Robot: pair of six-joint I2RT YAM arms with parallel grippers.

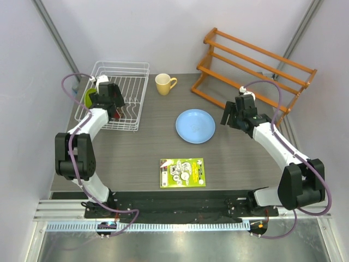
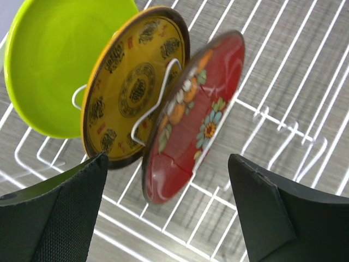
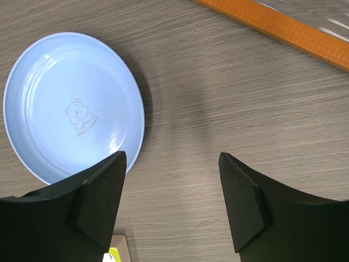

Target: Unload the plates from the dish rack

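The white wire dish rack (image 1: 131,87) stands at the back left. In the left wrist view its wires (image 2: 283,109) hold three plates on edge: lime green (image 2: 54,65), yellow patterned (image 2: 131,87) and dark red (image 2: 191,120). My left gripper (image 2: 169,213) is open above the rack, its jaws either side of the red plate's lower rim without touching it; from above it sits over the rack (image 1: 112,101). The light blue plate (image 1: 195,126) lies flat on the table, also in the right wrist view (image 3: 71,103). My right gripper (image 3: 172,207) is open and empty just right of it (image 1: 232,114).
A yellow mug (image 1: 164,84) stands right of the rack. An orange wooden slatted rack (image 1: 256,65) lies at the back right. A green printed card (image 1: 182,172) lies near the front middle.
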